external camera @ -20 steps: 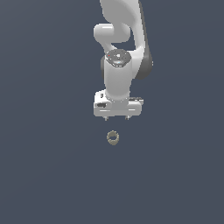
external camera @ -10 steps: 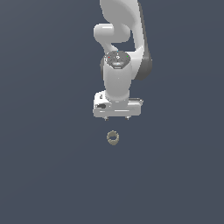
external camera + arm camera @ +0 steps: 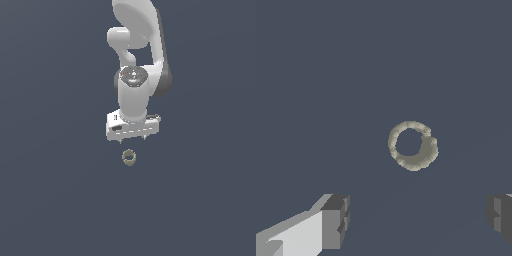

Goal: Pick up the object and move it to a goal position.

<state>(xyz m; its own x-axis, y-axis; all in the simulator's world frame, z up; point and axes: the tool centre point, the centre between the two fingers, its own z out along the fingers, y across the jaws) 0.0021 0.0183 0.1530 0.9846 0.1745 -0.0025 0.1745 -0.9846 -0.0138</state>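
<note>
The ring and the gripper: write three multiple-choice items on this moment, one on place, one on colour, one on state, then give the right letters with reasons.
1. Where is the ring relative to the gripper in the exterior view?
A. Just below it
B. Far toward the exterior view's left
C. Above the arm's wrist

2. What colour is the ring?
A. Bright red
B. Tan-olive
C. Blue

3. What is the state of the gripper?
A. Shut on the ring
B. Open, holding nothing
C. Shut on nothing

Answers:
1. A, since the exterior view shows the ring directly under the white gripper, with a gap between them.
2. B, since both views show a dull tan-olive band around a dark hole.
3. B, since the wrist view shows the fingertips set wide apart, with the ring lying untouched beyond them.
</note>
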